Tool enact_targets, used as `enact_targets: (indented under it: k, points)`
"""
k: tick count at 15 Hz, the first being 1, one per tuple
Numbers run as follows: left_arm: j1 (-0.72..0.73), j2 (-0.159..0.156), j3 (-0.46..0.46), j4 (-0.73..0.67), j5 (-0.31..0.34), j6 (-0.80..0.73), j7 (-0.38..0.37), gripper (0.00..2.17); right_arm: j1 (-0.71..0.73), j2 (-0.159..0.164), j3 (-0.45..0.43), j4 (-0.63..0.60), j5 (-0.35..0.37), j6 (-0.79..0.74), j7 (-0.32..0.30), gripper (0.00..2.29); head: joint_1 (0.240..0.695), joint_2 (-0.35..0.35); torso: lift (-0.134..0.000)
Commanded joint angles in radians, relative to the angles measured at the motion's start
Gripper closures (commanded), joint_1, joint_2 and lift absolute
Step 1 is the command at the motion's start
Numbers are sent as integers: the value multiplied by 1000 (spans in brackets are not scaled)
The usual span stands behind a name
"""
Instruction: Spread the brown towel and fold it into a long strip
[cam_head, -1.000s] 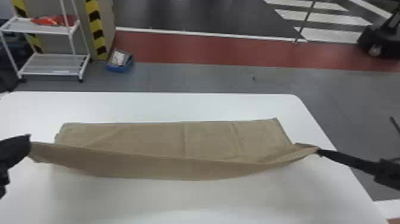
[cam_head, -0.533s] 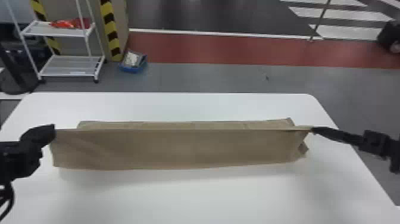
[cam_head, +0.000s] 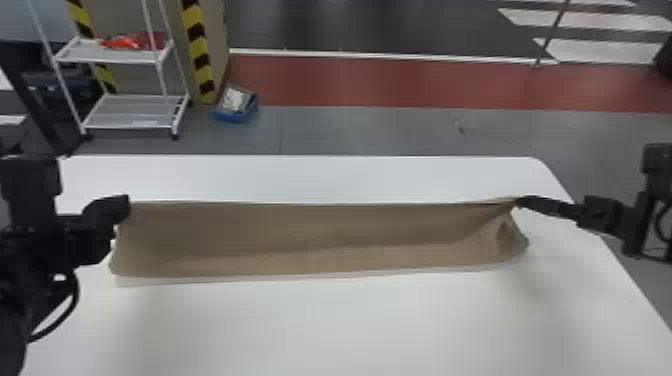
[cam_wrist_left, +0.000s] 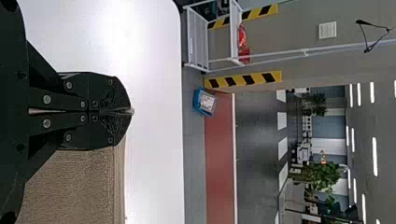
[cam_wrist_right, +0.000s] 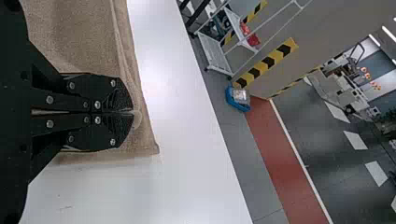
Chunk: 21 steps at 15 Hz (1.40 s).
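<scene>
The brown towel (cam_head: 320, 235) stretches as a long band across the white table, its far edge held up at both ends. At its left far corner my left gripper (cam_head: 128, 206) is closed on the cloth; at its right far corner my right gripper (cam_head: 519, 201) pinches the other end. In the left wrist view, my left gripper (cam_wrist_left: 132, 111) has its fingers together, with the towel (cam_wrist_left: 74, 186) beside and below them. In the right wrist view, my right gripper (cam_wrist_right: 135, 113) is shut on the towel (cam_wrist_right: 70, 37), a corner of cloth lying just past its tips.
The white table (cam_head: 340, 325) extends in front of and behind the towel. Beyond it on the floor stand a white wheeled shelf rack (cam_head: 130, 112), a blue bin (cam_head: 236, 105) and a post with yellow and black stripes (cam_head: 198, 55).
Both grippers have carried the held edge away from the robot over the rest of the towel, which now looks narrower. The head view has shifted, and the left arm shows more.
</scene>
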Motion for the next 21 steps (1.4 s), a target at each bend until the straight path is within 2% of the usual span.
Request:
enact_targets:
  k: [1, 7, 10, 12, 13, 14, 15, 18, 21]
  points:
    - [-21, 0, -18, 32, -13, -9, 4, 1416, -12, 10, 9, 25, 10, -39, -6, 1372, 695, -72, -123]
    - [-73, 1, -45, 173, -50, -153, 8, 1416, -27, 26, 55, 62, 15, -97, -34, 1372, 695, -66, -123]
    - [-79, 4, -48, 195, -58, -156, 10, 1416, -44, 42, 60, 78, 32, -121, -49, 1369, 695, -52, -123]
    - [-78, 4, -58, 199, -84, -162, 20, 1386, -49, 51, 78, 94, 29, -164, -65, 1031, 695, -47, -123]
    - [-75, 6, -61, 201, -93, -165, 25, 950, -49, 59, 86, 97, 30, -174, -79, 809, 695, -44, -123]
    - [-73, 6, -62, 202, -110, -165, 25, 296, -49, 69, 87, 97, 30, -180, -89, 353, 695, -40, -123]
    - [-68, 4, -64, 202, -122, -168, 33, -1, -49, 72, 87, 97, 29, -186, -89, 87, 695, -37, -123]
    - [-24, 6, -52, 193, -121, -377, 76, 22, -18, 72, 57, 78, 10, -241, -89, 46, 695, -20, -123]
    - [11, 6, -27, 139, -101, -380, 83, 36, 60, 63, 3, -21, -14, -229, -88, 46, 695, -23, -123]
